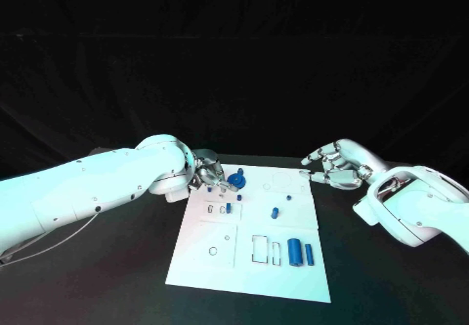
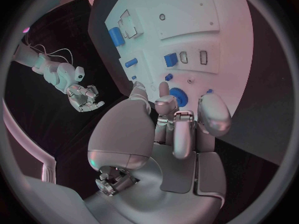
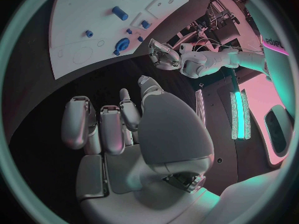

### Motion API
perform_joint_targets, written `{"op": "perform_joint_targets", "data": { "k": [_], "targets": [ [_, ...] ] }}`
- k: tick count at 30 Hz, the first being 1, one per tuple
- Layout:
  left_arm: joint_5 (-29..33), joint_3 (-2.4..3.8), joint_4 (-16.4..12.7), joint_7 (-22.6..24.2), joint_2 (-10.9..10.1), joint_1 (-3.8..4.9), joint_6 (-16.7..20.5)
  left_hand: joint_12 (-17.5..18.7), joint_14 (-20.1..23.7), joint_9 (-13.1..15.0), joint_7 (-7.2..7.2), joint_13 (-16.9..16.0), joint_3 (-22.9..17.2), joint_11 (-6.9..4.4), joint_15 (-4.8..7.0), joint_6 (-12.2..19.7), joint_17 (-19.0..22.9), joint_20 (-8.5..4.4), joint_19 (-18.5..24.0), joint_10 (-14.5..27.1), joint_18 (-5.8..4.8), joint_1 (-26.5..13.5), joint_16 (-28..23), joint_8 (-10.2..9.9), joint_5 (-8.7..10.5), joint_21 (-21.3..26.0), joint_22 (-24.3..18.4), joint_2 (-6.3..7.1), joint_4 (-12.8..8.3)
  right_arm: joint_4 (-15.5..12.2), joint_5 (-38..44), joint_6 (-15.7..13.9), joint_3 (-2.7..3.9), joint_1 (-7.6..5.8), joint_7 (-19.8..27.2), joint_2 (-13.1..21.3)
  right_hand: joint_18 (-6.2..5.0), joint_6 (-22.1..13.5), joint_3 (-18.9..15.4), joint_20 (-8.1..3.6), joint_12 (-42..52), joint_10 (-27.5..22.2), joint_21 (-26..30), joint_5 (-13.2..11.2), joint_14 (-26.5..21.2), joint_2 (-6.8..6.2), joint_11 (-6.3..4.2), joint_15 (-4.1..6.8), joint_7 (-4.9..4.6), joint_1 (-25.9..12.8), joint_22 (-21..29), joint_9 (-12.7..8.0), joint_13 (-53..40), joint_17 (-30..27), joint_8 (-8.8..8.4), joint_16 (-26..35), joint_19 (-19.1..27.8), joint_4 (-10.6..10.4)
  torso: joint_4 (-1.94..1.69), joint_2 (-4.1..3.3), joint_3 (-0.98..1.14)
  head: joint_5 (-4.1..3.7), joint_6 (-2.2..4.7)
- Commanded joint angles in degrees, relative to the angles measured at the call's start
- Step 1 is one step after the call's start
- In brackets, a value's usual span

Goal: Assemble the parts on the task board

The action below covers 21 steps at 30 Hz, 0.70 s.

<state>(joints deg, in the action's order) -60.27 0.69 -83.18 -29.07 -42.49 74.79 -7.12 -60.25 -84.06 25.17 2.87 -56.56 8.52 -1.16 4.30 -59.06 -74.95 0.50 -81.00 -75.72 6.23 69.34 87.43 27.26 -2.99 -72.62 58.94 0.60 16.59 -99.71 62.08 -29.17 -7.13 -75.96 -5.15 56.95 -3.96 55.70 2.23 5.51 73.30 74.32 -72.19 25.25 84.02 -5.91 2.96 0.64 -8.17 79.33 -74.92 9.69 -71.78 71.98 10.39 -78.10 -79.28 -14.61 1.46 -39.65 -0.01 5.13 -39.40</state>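
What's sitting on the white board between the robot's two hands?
In the head view, between the left hand and right hand, the task board carries a round blue gear-like part, then bare white surface with faint circular outlines.

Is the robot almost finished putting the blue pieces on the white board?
Not nearly. Several blue parts look loose on the task board: two blue cylinders lie beside outlined slots, and a small blue piece sits mid-board. The left hand is at the blue gear by the board's far edge, hovering above it, not touching it. The right hand hovers off the far right corner, holding nothing.
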Motion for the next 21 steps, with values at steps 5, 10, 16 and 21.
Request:
{"op": "perform_joint_targets", "data": {
  "k": [5,10,16,21],
  "targets": [
    [-3.2,-0.56,1.29,-9.48,2.82,0.77,-4.1,-0.96,-5.03,2.04,-0.28,-1.09,1.43,-0.28,0.61,0.7,-11.98,-0.05,-0.25,0.36,-1.07,-1.42,0.54,1.51,0.03,-1.05,1.4,-0.07,0.15,0.21,2.51,0.02,0.01,-0.04,-3.76,-0.24,-0.35,0.3,-0.27,-0.38,0.61,0.8,0.41,-0.77,1.78,0.22,0.13,0.49,0.3,-0.57,-3.53,0.13,-0.34,0.05,0.42,0.29,-0.17,-0.22,-0.08,-0.09,-0.02,0.29,-0.33],
    [-3.55,-0.73,2.47,-10.01,4.3,0.92,-6.73,0.17,-4.87,2.77,-0.24,0.06,1.7,-0.23,0.57,1.23,-11.51,-0.02,-0.13,1.28,-1.09,-2.23,0.2,1.83,0.02,-1.22,1.61,0.31,0.19,0.51,2.63,0.01,0.0,0.0,-4.17,-0.69,-0.35,0.32,-0.28,-0.39,0.73,0.91,0.42,-0.77,1.79,0.25,0.11,0.5,0.33,-0.63,-3.54,0.14,-0.44,0.03,0.49,0.34,-0.21,-0.27,0.02,-0.12,-0.03,0.55,-0.9],
    [-3.66,-0.88,4.08,-9.63,5.86,0.94,-7.93,0.57,-4.92,2.99,-0.2,0.43,1.66,-0.19,0.53,1.44,-11.72,0.01,-0.02,1.62,-1.08,-2.19,0.33,1.9,0.01,-1.19,1.54,0.41,0.13,0.68,2.67,-0.07,0.0,0.05,-4.31,-1.02,-0.36,0.33,-0.28,-0.4,0.7,0.89,0.48,-0.62,1.79,0.27,0.1,0.5,0.34,-0.66,-3.51,0.15,-0.4,-0.03,0.51,0.39,-0.2,-0.3,-0.01,-0.14,-0.1,0.22,-1.14],
    [-3.36,-1.08,5.55,-9.0,7.15,0.92,-8.07,0.95,-4.88,3.55,-0.11,0.74,1.74,-0.09,0.43,1.81,-11.66,0.12,0.16,2.04,-1.07,-3.57,0.27,2.1,0.01,-1.25,1.59,0.6,0.3,0.85,2.68,-0.13,0.0,0.09,-4.17,-1.39,-0.4,0.3,-0.28,-0.4,0.63,0.83,0.67,-0.51,1.75,0.27,0.09,0.51,0.34,-0.68,-3.4,0.15,-0.32,-0.21,0.52,0.52,-0.11,-0.33,0.06,-0.26,-0.11,0.29,-1.37]
  ]
}}
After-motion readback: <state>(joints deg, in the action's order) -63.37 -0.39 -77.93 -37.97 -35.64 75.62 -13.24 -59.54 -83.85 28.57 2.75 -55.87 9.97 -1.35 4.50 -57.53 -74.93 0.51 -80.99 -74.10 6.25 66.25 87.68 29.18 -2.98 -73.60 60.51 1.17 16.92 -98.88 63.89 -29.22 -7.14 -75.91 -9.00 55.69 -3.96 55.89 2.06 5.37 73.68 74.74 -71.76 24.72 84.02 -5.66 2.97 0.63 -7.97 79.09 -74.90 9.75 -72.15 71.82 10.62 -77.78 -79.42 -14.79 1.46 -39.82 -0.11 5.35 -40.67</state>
